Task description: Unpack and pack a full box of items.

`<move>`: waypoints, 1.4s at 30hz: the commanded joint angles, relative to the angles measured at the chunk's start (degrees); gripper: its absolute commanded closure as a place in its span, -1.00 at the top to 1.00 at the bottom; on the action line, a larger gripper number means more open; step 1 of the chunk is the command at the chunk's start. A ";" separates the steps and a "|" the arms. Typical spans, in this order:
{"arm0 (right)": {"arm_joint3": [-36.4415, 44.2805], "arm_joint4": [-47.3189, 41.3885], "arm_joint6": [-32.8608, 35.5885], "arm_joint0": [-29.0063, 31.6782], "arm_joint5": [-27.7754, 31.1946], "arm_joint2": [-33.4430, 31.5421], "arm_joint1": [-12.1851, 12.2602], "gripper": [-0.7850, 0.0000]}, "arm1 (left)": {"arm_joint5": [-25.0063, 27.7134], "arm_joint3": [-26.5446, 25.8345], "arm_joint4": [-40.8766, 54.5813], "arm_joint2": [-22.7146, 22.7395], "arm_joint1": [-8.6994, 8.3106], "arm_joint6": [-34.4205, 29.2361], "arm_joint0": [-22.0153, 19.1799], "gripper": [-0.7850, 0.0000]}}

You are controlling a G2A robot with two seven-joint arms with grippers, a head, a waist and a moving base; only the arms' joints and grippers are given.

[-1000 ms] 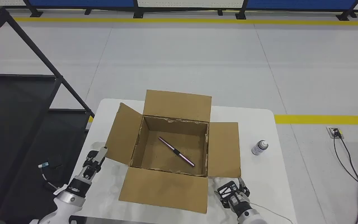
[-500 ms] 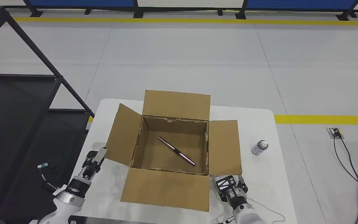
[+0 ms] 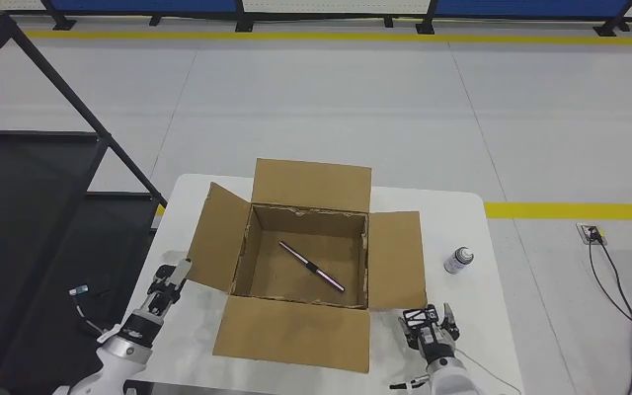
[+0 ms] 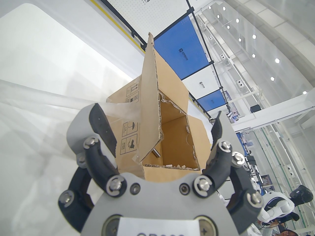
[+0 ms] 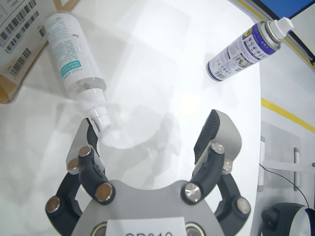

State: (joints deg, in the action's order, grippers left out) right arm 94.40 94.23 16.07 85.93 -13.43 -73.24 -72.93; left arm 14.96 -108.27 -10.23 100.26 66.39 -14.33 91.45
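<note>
An open cardboard box (image 3: 296, 331) stands mid-table with its four flaps spread; a thin purple pen (image 3: 311, 267) lies on its floor. The box (image 4: 172, 128) also fills the left wrist view, the pen's end (image 4: 155, 153) peeking past a flap. My left gripper (image 3: 174, 272) (image 4: 158, 121) is open, raised beside the box's left flap. My right gripper (image 3: 429, 316) (image 5: 152, 126) is open over bare table near the front right corner. A white pump bottle (image 5: 73, 57) lies on its side just ahead of it, by the box's flap (image 5: 19, 25). A blue spray can (image 3: 457, 260) (image 5: 246, 52) stands farther right.
The white table (image 3: 464, 217) ends close to the spray can on the right. A black metal frame (image 3: 109, 158) stands off the table's left side. A yellow floor line (image 3: 553, 210) runs to the right.
My right gripper has shifted to the right, away from the box's front corner. The left arm, the box and the pen have kept still.
</note>
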 commanded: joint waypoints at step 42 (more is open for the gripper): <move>5.54 -21.97 3.96 -7.54 47.67 -21.33 4.77 1.00 | -10.71 6.51 -1.63 3.31 -2.87 -22.35 -18.27 1.00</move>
State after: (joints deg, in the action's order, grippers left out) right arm 100.95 73.84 20.87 78.86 31.85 -94.28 -68.29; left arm 4.32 -102.25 -11.75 103.19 63.62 -36.69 73.25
